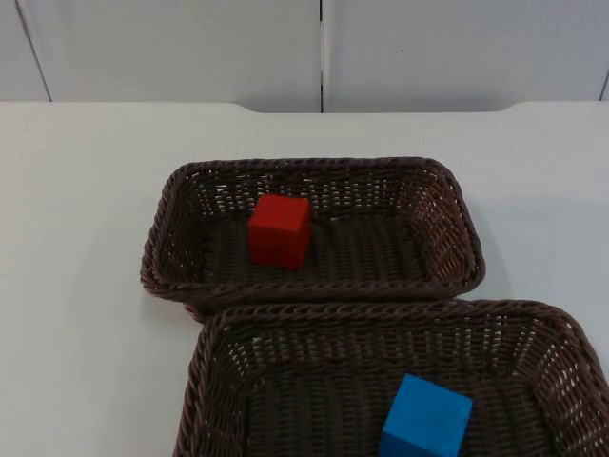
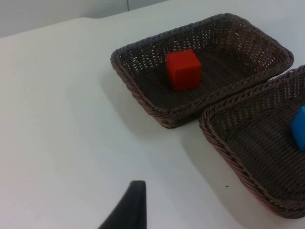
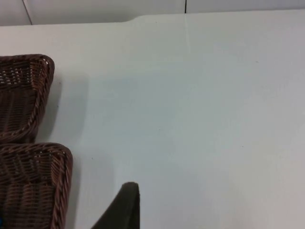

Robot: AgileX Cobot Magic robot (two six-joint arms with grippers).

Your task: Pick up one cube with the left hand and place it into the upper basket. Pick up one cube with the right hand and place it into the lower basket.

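The red cube [image 1: 280, 229] is sitting inside the upper basket [image 1: 447, 195], and the blue cube [image 1: 425, 419] is lying in the lower basket [image 1: 214, 357]. The baskets are touching on the white bench [image 1: 76, 286]. Each arm's hand is waiting over the bench beside the baskets; their grip I cannot tell.

The picture edge is cutting off my lower basket [image 1: 314, 319] and the blue cube [image 1: 425, 419] sitting in it
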